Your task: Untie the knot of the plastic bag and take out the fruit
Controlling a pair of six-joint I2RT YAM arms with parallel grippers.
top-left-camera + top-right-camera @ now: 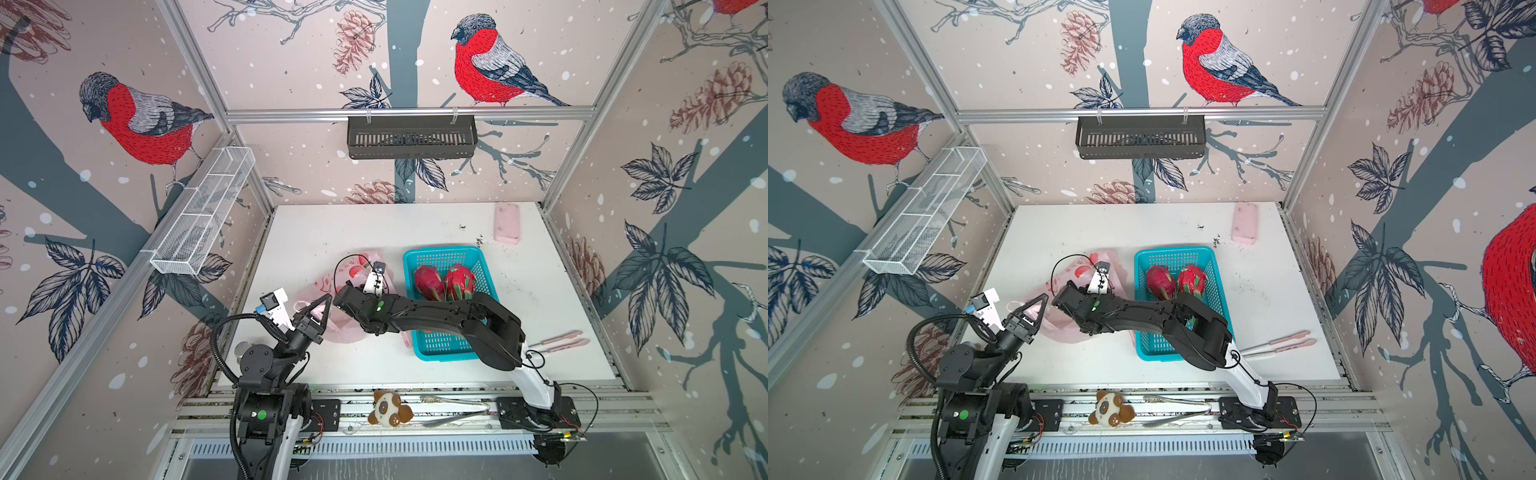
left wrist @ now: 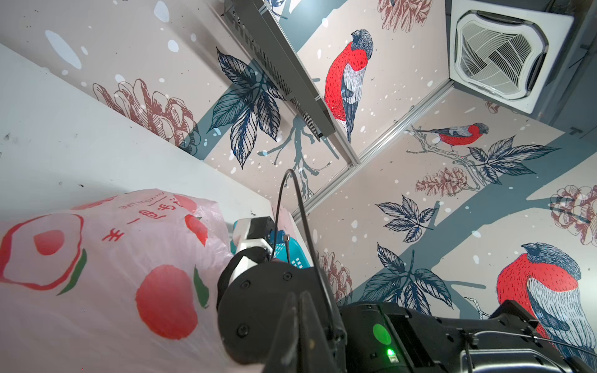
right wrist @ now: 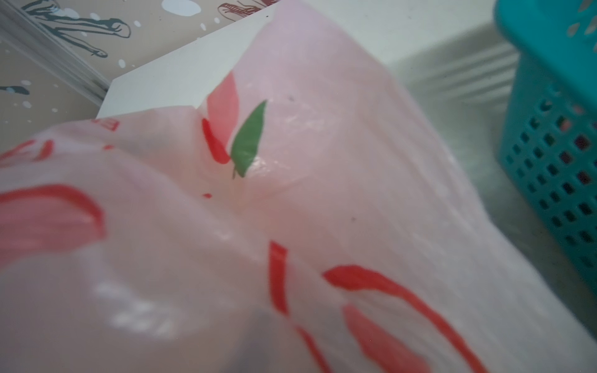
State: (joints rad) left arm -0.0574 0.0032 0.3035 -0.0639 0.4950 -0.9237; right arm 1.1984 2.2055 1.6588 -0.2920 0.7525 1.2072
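The pale-pink plastic bag point(image 1: 353, 270) point(image 1: 1077, 272) lies crumpled left of the basket, printed with red fruit pictures. My right arm's wrist point(image 1: 365, 305) lies across it. The right gripper's fingers are buried in the plastic, and the right wrist view is filled by the bag point(image 3: 323, 161). My left gripper point(image 1: 329, 296) point(image 2: 298, 295) is shut at the bag's near left side, close to the right wrist. No plastic shows between its tips. Two magenta dragon fruits point(image 1: 430, 282) point(image 1: 459, 280) lie in the basket. The knot is hidden.
A teal basket point(image 1: 444, 257) point(image 3: 549, 145) stands right of the bag, partly under my right arm. Behind it lies a pink block point(image 1: 507, 222). Pink tongs point(image 1: 561, 343) lie at the right. A plush toy point(image 1: 388, 409) sits on the front rail.
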